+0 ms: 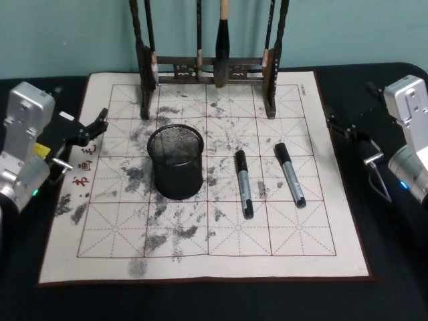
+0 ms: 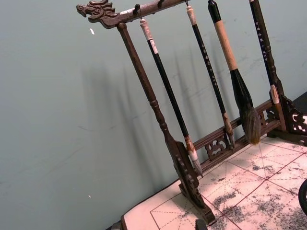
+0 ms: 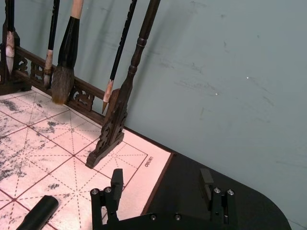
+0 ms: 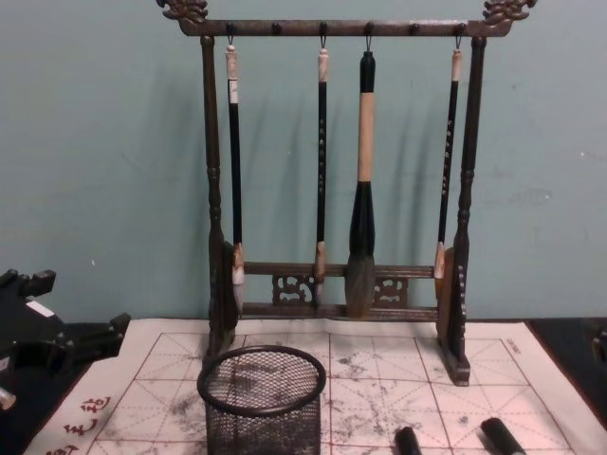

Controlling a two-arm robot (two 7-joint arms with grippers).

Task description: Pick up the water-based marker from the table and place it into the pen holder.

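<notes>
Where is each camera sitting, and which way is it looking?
Head: up high, looking down on mat, pen holder, markers; left claw and right claw at the sides.
Chest: lower, looking forward at the brush rack; left claw at its left edge.
Left wrist: on left arm, facing rack and wall; claw tips peek in.
Right wrist: on right arm, facing the rack's other end; its open claw shows.
Shared: head and chest both see the pen holder.

Mat (image 3: 62,158) on counter (image 3: 254,211): small grey print (image 3: 150,162) by mat corner, centre of right wrist view, reads roughly "DELI". Red brush characters (image 1: 85,170) on mat margin, middle left of head view, lower left of chest view: not legible. Fine lettering on brush handles (image 4: 321,142): illegible.
</notes>
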